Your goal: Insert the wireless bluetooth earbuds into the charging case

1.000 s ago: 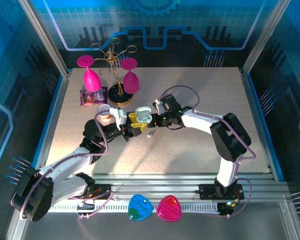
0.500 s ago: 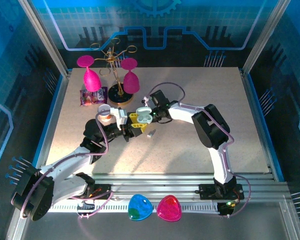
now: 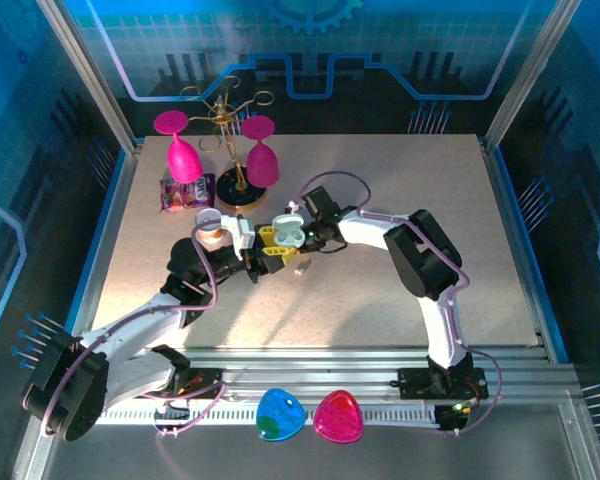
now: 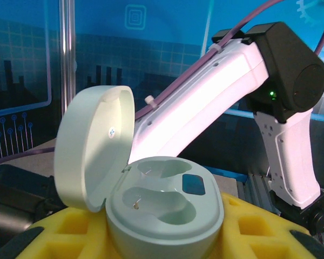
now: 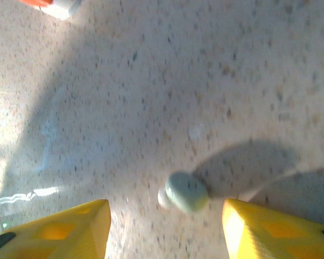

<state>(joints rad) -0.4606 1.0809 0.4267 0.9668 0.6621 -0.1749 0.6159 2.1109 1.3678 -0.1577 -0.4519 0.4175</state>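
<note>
**One bud on the table, case held open at mid-table**

The table point(image 3: 410, 210) has a pale, speckled top, lit warm in the middle and shadowed under the arms. Blue printed wall panels point(image 3: 310, 50) stand close on three sides, and aluminium posts point(image 3: 88, 70) rise at the far corners. A metal rail point(image 3: 380, 385) runs along the near edge, where a blue heart-shaped piece point(image 3: 280, 415) and a pink one point(image 3: 338, 417) sit side by side.

The far-left corner is the crowded part. A gold rack point(image 3: 230, 150) stands there with two pink glasses point(image 3: 180, 150) hung upside down on it, and a purple packet point(image 3: 185, 193) lies just beside its base. The widest open room is the right half of the table, running out to the right and far edges.

Both arms meet near the centre. The left gripper point(image 3: 273, 245) is clamped on the charging case point(image 4: 167, 210), which sits upright between its yellow fingers point(image 4: 248, 232). The lid is tipped back to the far side and the two wells face up.

The right gripper point(image 5: 166, 225) points down at the table beneath the raised case, with its jaws spread apart. The earbud point(image 5: 184, 192) lies on the surface between its yellow fingers point(image 5: 70, 226), touching neither. From the top view the earbud point(image 3: 302, 266) is a small pale speck just on the near side of the case.
</note>
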